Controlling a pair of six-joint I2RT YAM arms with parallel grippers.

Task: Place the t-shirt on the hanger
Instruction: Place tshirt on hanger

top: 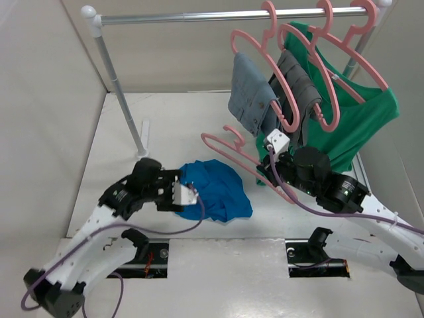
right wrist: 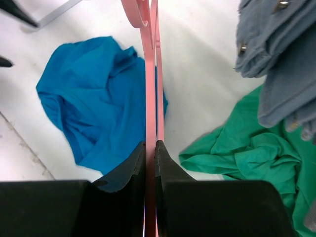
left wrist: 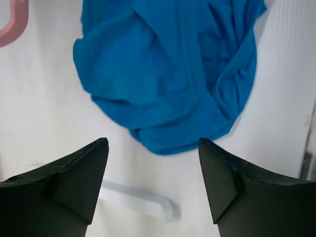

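T-shirt (top: 215, 192) crumpled on white table (top: 132, 132); left gripper (left wrist: 153, 141) spread, right gripper (right wrist: 150, 146) clamps hanger (right wrist: 150, 89).

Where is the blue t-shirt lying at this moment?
In the top view, the t-shirt lies crumpled on the table, just in front of the open left gripper, with the hanger to its right.

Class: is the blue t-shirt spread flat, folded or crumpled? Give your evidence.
Crumpled. The t-shirt lies bunched in a heap on the table, creased all over, with no sleeve laid out.
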